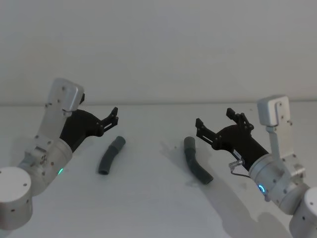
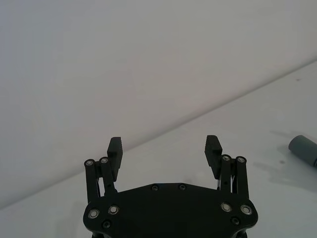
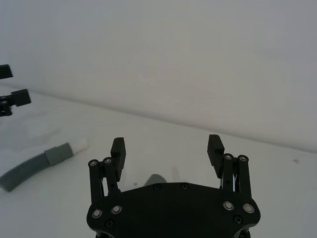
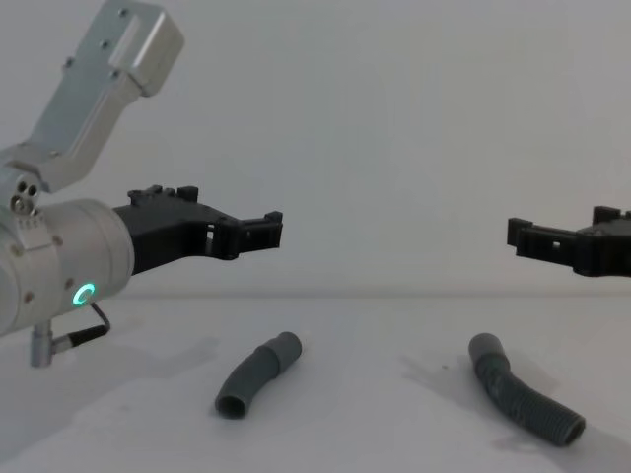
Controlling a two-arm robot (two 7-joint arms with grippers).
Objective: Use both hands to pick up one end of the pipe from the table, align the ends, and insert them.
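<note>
Two hose pieces (image 1: pixel 110 156) (image 1: pixel 193 161) apart on table (image 1: pixel 148 208)

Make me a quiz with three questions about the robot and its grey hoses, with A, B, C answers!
1. Where is the left hose piece?
A. On the table, apart from the right hose piece
B. Plugged into the other piece
C. On the floor

2. How many hose pieces are there?
A. One
B. Two
C. Four

3. How are the left gripper and the right gripper?
A. Both shut on a hose piece
B. One open, one shut on a hose piece
C. Both open, holding nothing, above the table

Answers:
1 A: both pieces lie flat on the white table with bare table between them.
2 B: the head and chest views each show two grey pieces.
3 C: in each wrist view the fingers are spread wide with nothing between them.
</note>
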